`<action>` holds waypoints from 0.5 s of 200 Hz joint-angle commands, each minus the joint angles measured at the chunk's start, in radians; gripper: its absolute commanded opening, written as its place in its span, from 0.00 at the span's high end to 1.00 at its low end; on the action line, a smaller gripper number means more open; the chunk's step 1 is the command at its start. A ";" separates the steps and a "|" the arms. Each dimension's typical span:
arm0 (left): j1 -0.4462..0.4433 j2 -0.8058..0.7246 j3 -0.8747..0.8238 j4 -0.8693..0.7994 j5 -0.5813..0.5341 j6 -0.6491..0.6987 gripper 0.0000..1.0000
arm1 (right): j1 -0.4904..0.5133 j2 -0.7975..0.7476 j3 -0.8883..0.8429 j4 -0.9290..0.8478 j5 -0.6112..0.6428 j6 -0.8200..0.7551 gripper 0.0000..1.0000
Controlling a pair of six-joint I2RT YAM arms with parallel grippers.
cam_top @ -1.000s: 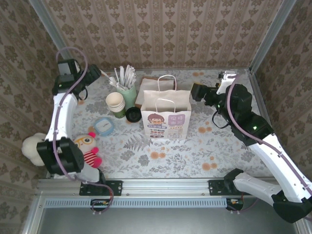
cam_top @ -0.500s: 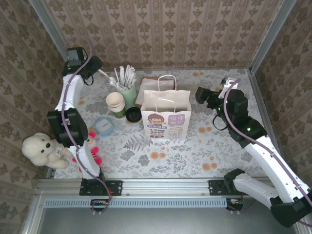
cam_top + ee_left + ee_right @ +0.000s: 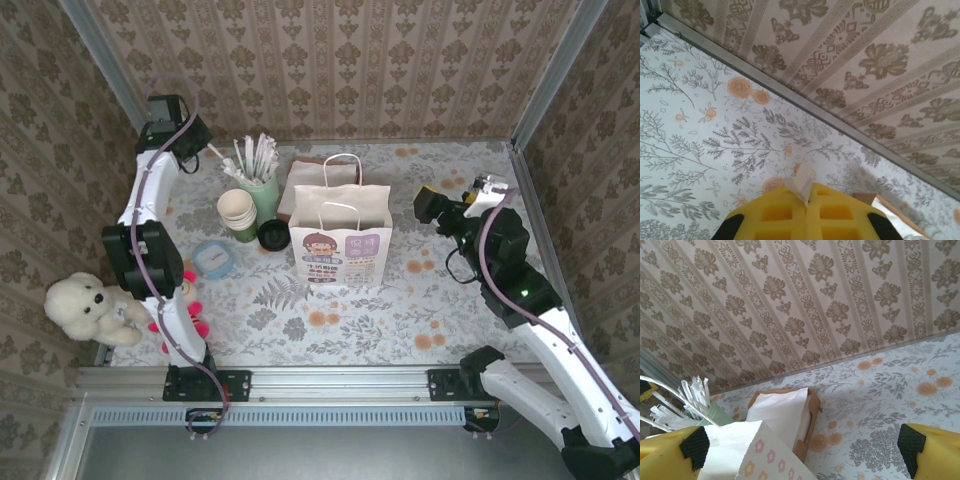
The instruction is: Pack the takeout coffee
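Since the earlier frames the left arm has been swung to the far-left corner and the left hand [image 3: 807,197] pressed together; the right hand [image 3: 803,447] has been drawn back slightly and is held wide apart, empty. Outward on the tabletop [image 3: 450,300], the takeout coffee [image 3: 273,234] is found upright at nine o'clock of the paper bag [image 3: 340,245], just beside it. It is judged light, thin-walled and easily crushed, with a slick lid that could be popped off; it is best taken around the body below the lid and kept upright. On the bag a cartoon face and rows of characters are printed, too small to be read
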 commanded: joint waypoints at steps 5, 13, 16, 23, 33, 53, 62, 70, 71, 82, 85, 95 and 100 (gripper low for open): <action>0.001 -0.024 0.036 -0.001 -0.032 0.058 1.00 | -0.003 -0.023 -0.009 0.017 0.040 0.030 0.00; 0.002 -0.038 0.031 0.010 -0.026 0.072 1.00 | -0.004 -0.023 -0.004 0.004 0.036 0.028 0.00; 0.003 -0.043 0.030 0.014 -0.021 0.078 1.00 | -0.004 -0.021 -0.004 0.003 0.033 0.024 0.00; 0.004 -0.053 0.032 0.023 -0.008 0.091 1.00 | -0.004 -0.019 -0.002 0.003 0.017 0.013 0.00; 0.005 -0.066 0.034 0.028 0.010 0.108 1.00 | -0.004 -0.005 0.000 0.012 -0.035 -0.015 0.00; 0.006 -0.102 0.031 0.043 0.032 0.127 1.00 | -0.005 0.040 0.011 0.054 -0.173 -0.041 0.00; 0.007 -0.127 0.016 0.065 0.040 0.128 1.00 | -0.004 0.063 0.023 0.062 -0.204 -0.031 0.00; 0.010 -0.151 0.000 0.087 0.045 0.127 1.00 | -0.004 0.083 0.036 0.072 -0.228 -0.031 0.00; 0.009 -0.155 -0.001 0.090 0.045 0.126 1.00 | -0.004 0.084 0.037 0.074 -0.232 -0.030 0.00; 0.009 -0.185 -0.014 0.102 0.044 0.127 1.00 | -0.005 0.109 0.051 0.090 -0.291 -0.042 0.00; 0.009 -0.193 -0.016 0.103 0.044 0.129 1.00 | -0.004 0.115 0.055 0.095 -0.310 -0.044 0.00; 0.010 -0.218 -0.018 0.096 0.044 0.133 1.00 | -0.004 0.139 0.072 0.105 -0.378 -0.050 0.00; 0.008 -0.233 -0.020 0.089 0.041 0.137 1.00 | -0.002 0.152 0.083 0.107 -0.411 -0.051 0.00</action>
